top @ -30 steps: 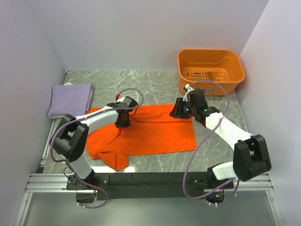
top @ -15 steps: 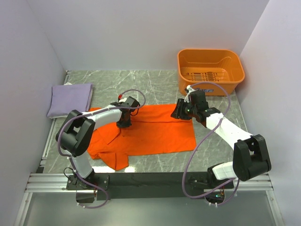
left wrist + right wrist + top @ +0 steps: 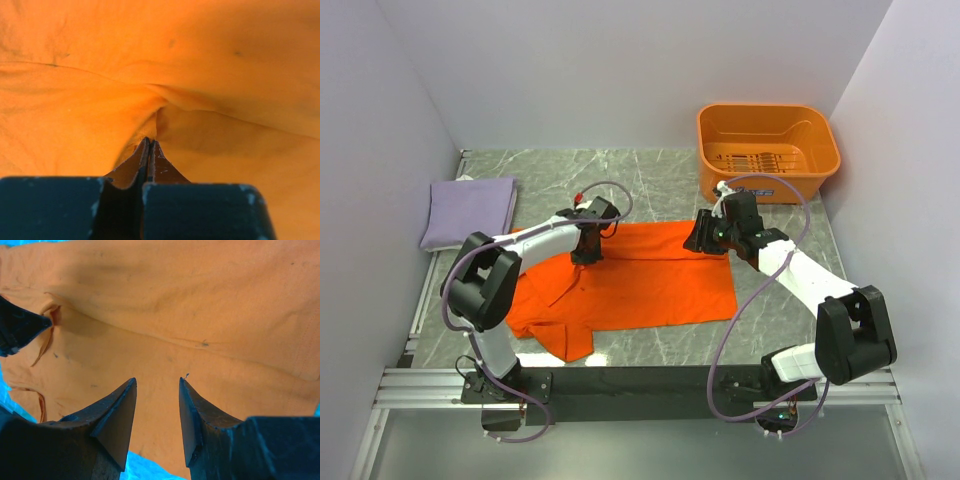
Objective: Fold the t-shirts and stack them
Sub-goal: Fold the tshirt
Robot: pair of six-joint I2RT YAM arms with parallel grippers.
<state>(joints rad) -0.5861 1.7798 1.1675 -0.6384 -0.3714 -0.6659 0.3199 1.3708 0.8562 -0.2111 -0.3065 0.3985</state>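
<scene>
Room: pale walls close in on three sides of a grey marbled tabletop (image 3: 650,170), and both arms reach out over it from the near edge.
Orange t-shirt (image 3: 650,285): spread mostly flat in the middle of the tabletop, between the two arms. One sleeve sticks out towards the near left, where the cloth is rumpled.
Lavender t-shirt (image 3: 468,210): folded into a tidy rectangle at the far left of the tabletop, close to the left wall. It lies near the orange t-shirt's far left corner but apart from it.
Left pincer (image 3: 585,255): down on the orange t-shirt near its far edge, left of the middle. The fingers are pressed together, and its wrist view shows the cloth puckering into a ridge right at the tips. It looks to be pinching a fold, though the tips hide the grip itself.
Right pincer (image 3: 698,240): over the far right corner of the orange t-shirt. The fingers are spread, with orange cloth showing through the gap. The tips do not touch the cloth.
Basket (image 3: 767,150): rigid orange plastic, at the far right corner of the tabletop, beyond the right pincer and clear of the shirt.
Cables (image 3: 745,300): purple loops trail along each arm.
</scene>
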